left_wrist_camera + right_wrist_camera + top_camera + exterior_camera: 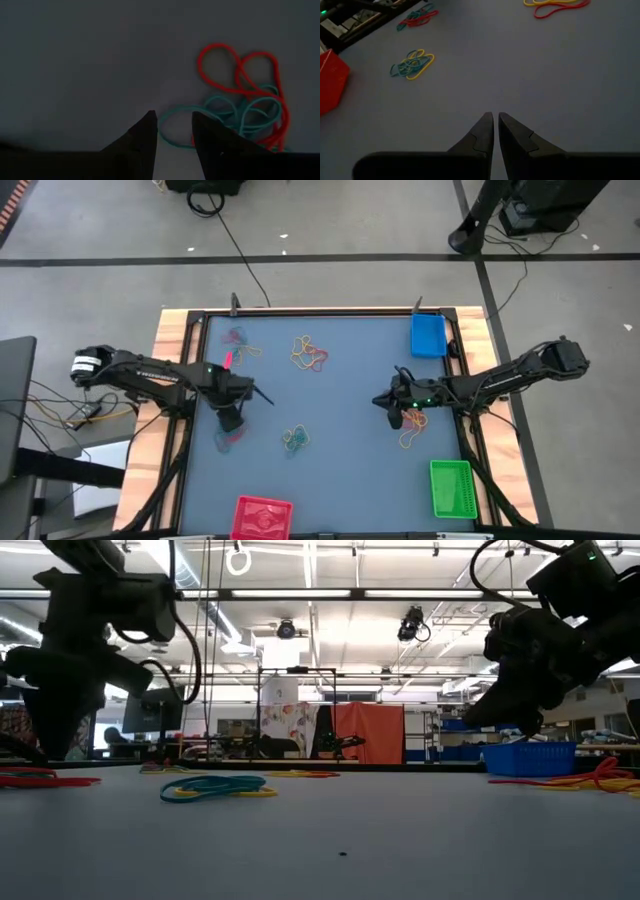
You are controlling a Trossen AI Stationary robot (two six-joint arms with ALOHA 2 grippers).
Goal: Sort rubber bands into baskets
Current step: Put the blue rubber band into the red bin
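Red-teal rubber bands (245, 107) beside left tool (174, 132)

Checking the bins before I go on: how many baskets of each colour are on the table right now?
Blue basket: 1
Green basket: 1
Red basket: 1
Total: 3 baskets, none held. The left hand and the right hand both hang over the table.

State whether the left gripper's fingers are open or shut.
Open. In the wrist view the left gripper shows a gap between its fingertips, above the red and teal rubber bands.
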